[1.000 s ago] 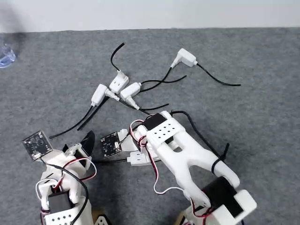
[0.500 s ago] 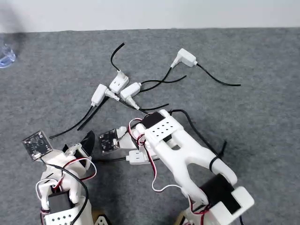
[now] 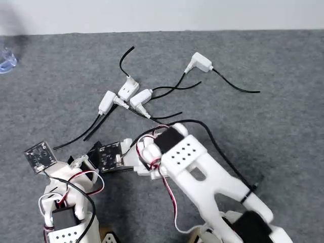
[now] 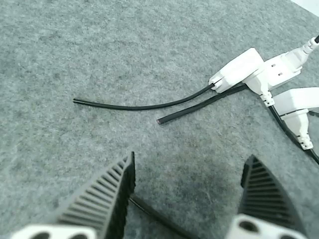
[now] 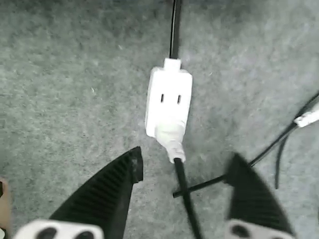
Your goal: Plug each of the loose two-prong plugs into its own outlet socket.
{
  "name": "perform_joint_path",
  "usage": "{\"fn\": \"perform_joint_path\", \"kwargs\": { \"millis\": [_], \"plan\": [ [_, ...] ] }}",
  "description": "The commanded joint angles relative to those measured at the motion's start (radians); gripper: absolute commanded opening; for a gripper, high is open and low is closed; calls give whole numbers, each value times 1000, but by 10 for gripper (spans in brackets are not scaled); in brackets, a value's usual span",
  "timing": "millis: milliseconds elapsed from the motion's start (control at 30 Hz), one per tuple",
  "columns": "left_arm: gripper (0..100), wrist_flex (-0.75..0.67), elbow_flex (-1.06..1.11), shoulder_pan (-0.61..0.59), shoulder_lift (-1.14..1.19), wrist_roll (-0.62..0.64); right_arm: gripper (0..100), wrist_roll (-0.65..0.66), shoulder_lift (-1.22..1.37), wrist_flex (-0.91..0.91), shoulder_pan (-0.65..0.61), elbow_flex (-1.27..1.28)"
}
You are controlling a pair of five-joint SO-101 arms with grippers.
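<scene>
A white outlet socket with two slots lies on the grey carpet, a black cord leaving each end. My right gripper hangs open just above it, one finger on each side, not touching. In the high view the right arm covers most of that socket. Three white plug pieces lie bunched together farther back, and a fourth white plug lies apart at the back right. My left gripper stands open over the end of a black cord on the carpet, with the bunched plugs some way ahead of it.
Loose black cords trail across the carpet around the plugs, and two cord ends lie ahead of the left gripper. A clear object sits at the far left edge. A pale wall bounds the carpet at the back.
The right arm has risen a little and opened its gripper. The left arm and the plugs have stayed still.
</scene>
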Motion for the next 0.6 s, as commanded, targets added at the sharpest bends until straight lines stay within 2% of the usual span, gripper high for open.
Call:
{"fn": "perform_joint_path", "kwargs": {
  "millis": [0,133,333,433,567],
  "plan": [
    [326,5,-10,-5,-11,-11,362,-9,-79,13,-8,-51],
    [326,5,-10,-5,-11,-11,362,-9,-153,42,-4,-55],
    [326,5,-10,-5,-11,-14,362,-11,-390,242,47,-241],
    [326,3,-10,-8,-11,-14,362,-75,-529,291,162,-321],
    [326,3,-12,-11,-11,-18,362,-253,-685,269,441,-236]
  ]
}}
